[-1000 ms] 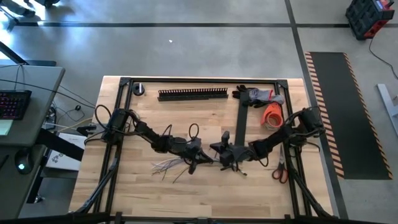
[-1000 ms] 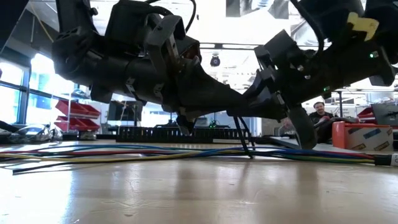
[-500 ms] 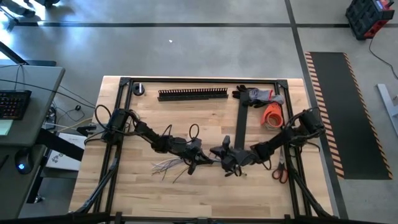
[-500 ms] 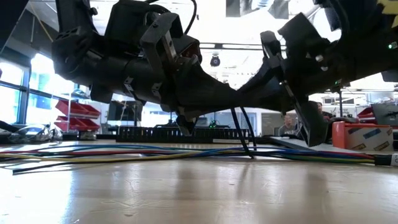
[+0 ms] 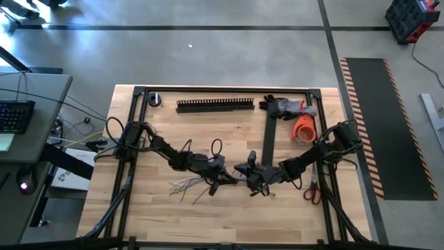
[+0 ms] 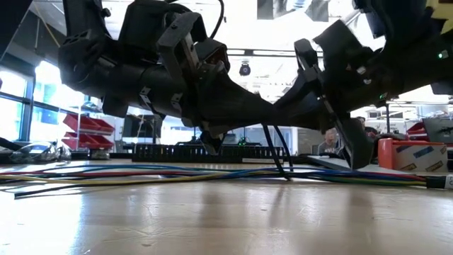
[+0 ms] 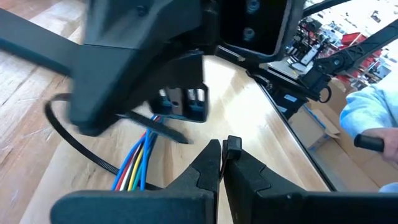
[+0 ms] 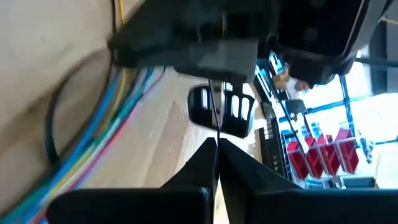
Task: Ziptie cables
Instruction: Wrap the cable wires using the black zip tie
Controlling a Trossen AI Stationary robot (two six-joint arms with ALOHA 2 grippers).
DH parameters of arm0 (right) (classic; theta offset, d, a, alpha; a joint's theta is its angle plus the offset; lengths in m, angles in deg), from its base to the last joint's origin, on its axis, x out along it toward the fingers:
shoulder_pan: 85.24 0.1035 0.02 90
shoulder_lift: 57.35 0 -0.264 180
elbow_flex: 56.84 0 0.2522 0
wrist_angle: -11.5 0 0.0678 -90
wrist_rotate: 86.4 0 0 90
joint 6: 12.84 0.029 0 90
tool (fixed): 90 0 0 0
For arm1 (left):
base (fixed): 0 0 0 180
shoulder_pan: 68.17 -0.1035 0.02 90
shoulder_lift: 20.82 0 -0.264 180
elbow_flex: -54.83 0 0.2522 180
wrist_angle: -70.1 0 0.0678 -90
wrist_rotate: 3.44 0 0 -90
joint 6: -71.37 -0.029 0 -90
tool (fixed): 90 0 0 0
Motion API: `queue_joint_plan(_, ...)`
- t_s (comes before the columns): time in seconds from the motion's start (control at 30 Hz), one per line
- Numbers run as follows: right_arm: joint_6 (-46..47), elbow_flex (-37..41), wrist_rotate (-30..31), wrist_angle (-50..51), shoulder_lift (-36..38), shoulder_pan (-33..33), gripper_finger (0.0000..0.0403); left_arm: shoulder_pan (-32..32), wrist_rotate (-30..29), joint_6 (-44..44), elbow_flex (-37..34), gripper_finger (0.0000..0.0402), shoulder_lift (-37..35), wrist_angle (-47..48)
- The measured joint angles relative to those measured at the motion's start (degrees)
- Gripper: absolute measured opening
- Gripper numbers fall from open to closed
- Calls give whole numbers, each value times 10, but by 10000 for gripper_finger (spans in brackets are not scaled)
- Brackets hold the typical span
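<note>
Meeting mid-table, left gripper [image 7: 221,163] and right gripper [image 8: 214,152] both have fingers pressed together, apparently pinching the zip tie [image 7: 81,146] looped by the cables [image 5: 191,185], which lie toward the table's front-left. Risk: tie tail slips out, loop springs off the bundle. No legible labels/writing.

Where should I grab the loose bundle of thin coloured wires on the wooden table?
Take the cables where they run together, just beside the left gripper and right gripper at mid-table, not at the splayed ends. They lie flat, so come from above, fingers across the run.
</note>
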Motion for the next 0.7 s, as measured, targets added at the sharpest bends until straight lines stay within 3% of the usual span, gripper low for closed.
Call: queue_joint_plan(0.7, -23, 0, -39, -35, 0, 3, 0, 0, 0, 0, 0, 0, 0, 0)
